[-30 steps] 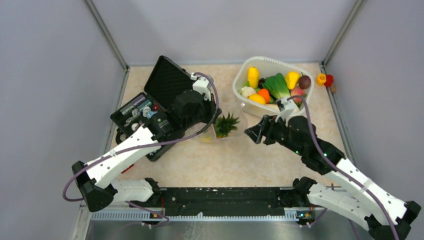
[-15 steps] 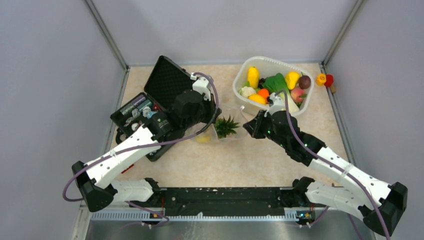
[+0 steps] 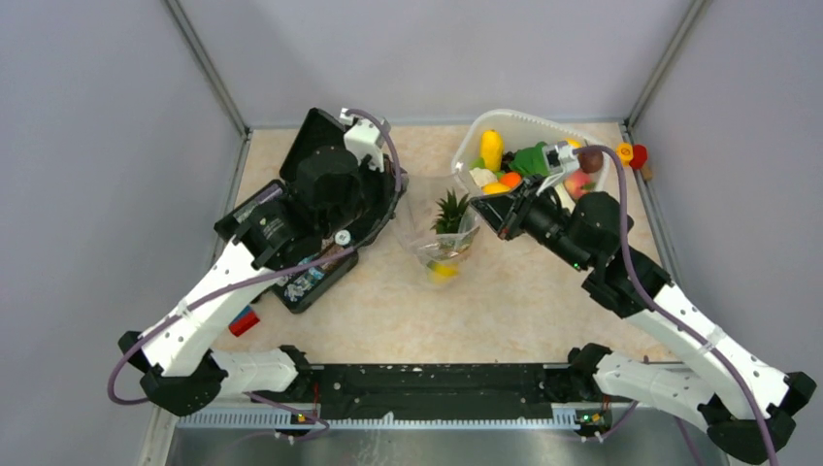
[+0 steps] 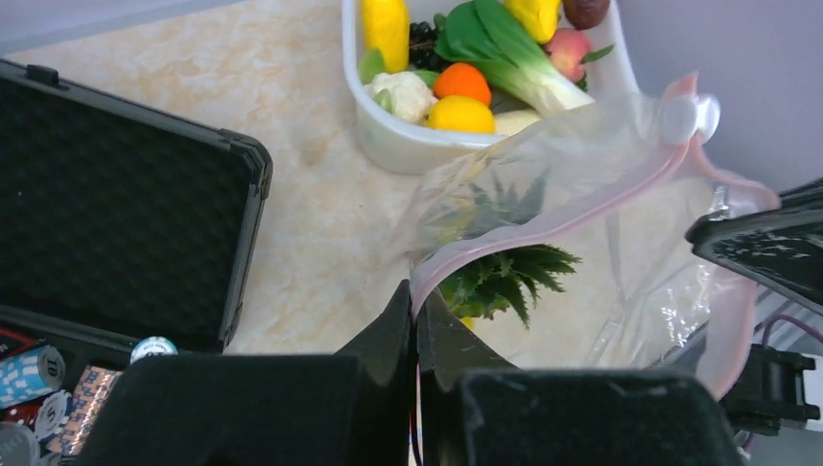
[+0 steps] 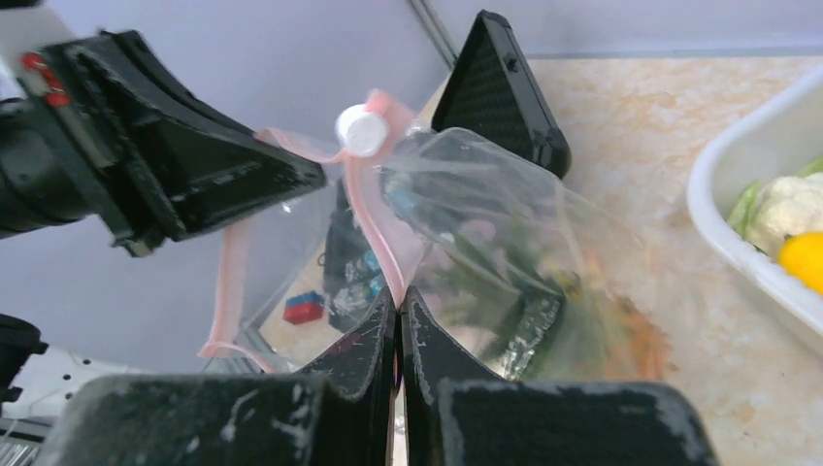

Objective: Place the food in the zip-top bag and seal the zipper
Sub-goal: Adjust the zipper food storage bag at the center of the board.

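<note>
Bag (image 3: 439, 249) now hangs btwn both grippers, mid-table; a sec ago it lay slumped by the L one alone. Can't tell if its bottom clears the surface.

L to R:
- Case (image 3: 312, 146) sits open at far L, lid up.
- L gripper (image 4: 415, 299) is pressed tight on the pink zipper (image 4: 543, 225) at the bag's L mouth corner. It has swung up & back w/ the bag.
- Inside the bag: pineapple (image 3: 449, 210) near the top, a yellow fruit (image 3: 443, 272) sunk to the bottom.
- White slider (image 5: 361, 129) sits at the far end of the strip.
- R gripper (image 5: 398, 296) was spread & clear of the bag a sec ago. It has come in and clamped on the zipper's R side.

My read: mouth is now held from both ends, so it can be stretched open for loading or pulled taut to seal. Most food still sits in the tub (image 3: 512, 118), so loading looks unfinished.

Room:
- Bag's R side is close to the tub's near wall, w/ the R wrist over the rim.
- Case is just L of the L wrist.
- Open table (image 3: 524, 311) lies toward the bases.
- Two small toys (image 3: 629, 153) sit by the R wall, outside the tub.
</note>
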`<state>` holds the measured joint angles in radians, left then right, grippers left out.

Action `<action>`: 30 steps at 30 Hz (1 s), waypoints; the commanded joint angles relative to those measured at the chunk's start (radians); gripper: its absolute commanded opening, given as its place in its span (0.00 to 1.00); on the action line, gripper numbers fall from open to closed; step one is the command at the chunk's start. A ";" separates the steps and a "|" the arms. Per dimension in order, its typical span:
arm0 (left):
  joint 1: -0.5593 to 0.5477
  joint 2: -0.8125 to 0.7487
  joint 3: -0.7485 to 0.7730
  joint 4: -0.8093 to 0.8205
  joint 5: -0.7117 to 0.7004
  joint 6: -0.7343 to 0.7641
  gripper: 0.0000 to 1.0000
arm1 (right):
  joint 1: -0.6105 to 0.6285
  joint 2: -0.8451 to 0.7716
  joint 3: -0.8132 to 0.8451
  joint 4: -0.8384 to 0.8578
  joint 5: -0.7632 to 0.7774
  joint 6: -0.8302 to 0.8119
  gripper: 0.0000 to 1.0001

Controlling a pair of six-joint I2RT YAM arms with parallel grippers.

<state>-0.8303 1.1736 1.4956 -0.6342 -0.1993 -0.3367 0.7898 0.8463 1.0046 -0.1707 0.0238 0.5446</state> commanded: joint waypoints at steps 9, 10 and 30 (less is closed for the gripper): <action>0.030 0.000 0.063 -0.109 0.261 0.005 0.00 | -0.007 0.102 0.093 -0.049 0.042 -0.024 0.00; 0.033 0.037 0.066 -0.132 0.230 0.011 0.00 | -0.012 0.131 0.091 -0.077 0.083 -0.031 0.00; 0.035 0.013 -0.229 0.089 0.195 -0.114 0.00 | -0.143 0.100 0.009 -0.132 0.091 -0.050 0.58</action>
<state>-0.7971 1.2041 1.3140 -0.6720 -0.0158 -0.4042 0.6552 1.0313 0.9550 -0.2787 0.1028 0.5552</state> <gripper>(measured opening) 0.001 0.548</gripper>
